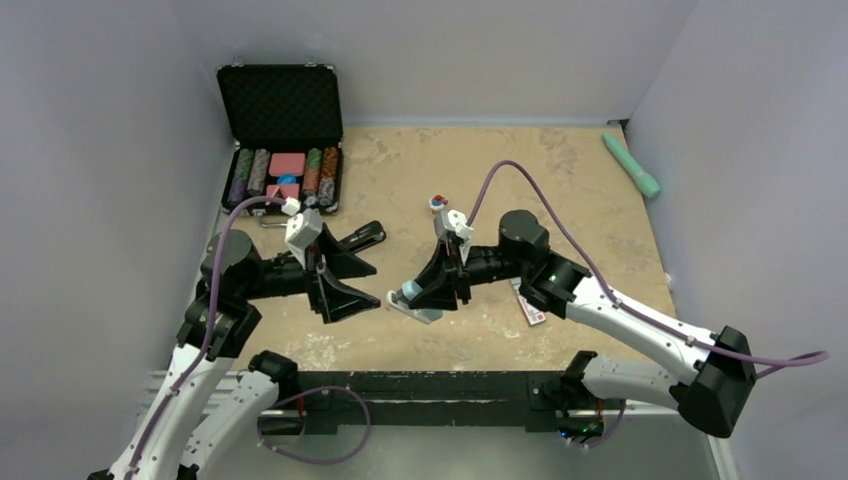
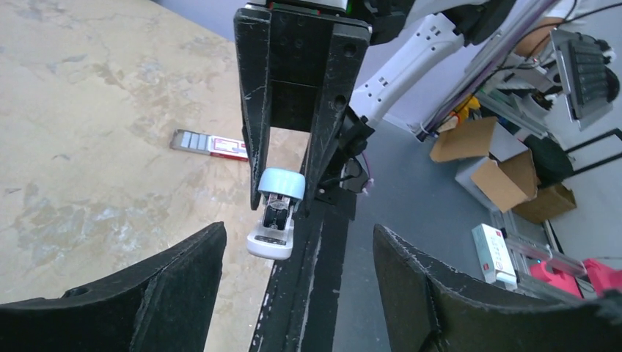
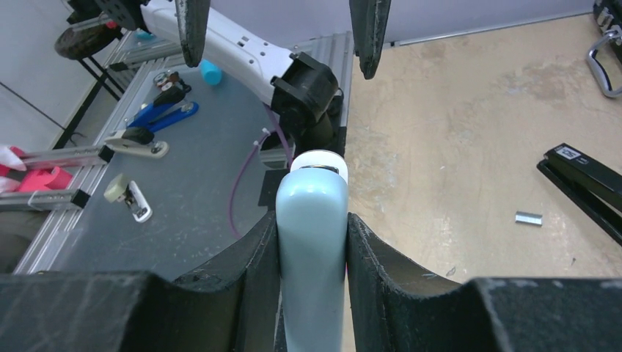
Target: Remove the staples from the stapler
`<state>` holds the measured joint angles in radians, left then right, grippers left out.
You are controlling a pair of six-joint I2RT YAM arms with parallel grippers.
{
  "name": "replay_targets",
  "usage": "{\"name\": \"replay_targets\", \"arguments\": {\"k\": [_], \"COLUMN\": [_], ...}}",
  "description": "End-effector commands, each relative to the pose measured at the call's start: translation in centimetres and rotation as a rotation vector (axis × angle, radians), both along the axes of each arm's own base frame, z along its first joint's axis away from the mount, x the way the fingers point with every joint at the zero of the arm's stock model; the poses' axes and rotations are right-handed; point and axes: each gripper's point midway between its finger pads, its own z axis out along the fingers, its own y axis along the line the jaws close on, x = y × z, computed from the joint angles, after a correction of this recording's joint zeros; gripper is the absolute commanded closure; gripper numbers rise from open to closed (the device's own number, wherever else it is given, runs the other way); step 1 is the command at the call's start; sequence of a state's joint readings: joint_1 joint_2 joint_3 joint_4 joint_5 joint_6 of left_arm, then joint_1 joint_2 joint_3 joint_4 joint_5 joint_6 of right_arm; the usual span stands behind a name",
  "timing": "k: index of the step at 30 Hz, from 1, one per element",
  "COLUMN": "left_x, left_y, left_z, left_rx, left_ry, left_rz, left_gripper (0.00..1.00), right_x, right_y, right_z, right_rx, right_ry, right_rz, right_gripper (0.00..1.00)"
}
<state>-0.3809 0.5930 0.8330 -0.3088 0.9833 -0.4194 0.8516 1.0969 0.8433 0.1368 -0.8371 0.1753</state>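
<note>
An open black case point(image 1: 280, 105) of poker chips is sitting at the far left, and nearer the arms the left gripper point(image 1: 372, 283) is holding its fingers spread wide with nothing between them. The black stapler point(image 1: 362, 236) is lying on the tabletop point(image 1: 500, 180) just beyond that gripper, and the short silvery strip of staples point(image 3: 528, 218) is lying loose near it, not touching. Further right, the right gripper point(image 1: 428, 297) is pinching a pale blue and white stapler, with a red, white and grey pack point(image 1: 530, 307) lying flat just beside its wrist.
</note>
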Motion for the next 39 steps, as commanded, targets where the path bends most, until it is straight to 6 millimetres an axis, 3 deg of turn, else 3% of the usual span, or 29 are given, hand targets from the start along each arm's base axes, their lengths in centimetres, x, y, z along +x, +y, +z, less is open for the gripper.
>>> {"name": "replay_targets", "arguments": {"k": [1,14,32,39], "left_x": [-1.8,-0.1,0.4,0.5], "left_y": [-0.2,-1.2,-1.9,-1.9], "left_z": [1.9,1.7,0.3,-0.2], "left_rx": [-0.042,-0.043,-0.018,-0.005], "left_ry": [-0.088,-0.051,0.019,0.024], "left_rz": [-0.117,-0.131,-0.144,-0.133], "left_gripper": [0.25,0.34,0.44,0.57], "right_x": [-1.7,-2.2,-1.0,-0.7], "right_y": [-0.4,-0.6,0.9,1.4], "right_z": [4.4,7.4,8.0,7.8], "right_rx": [0.114,0.160,0.173,0.163], "right_ry": [-0.087,-0.112,-0.061,-0.012], "right_rz": [0.084,0.104,0.098,0.091], "right_gripper": [1.00,1.00,1.00,1.00]}}
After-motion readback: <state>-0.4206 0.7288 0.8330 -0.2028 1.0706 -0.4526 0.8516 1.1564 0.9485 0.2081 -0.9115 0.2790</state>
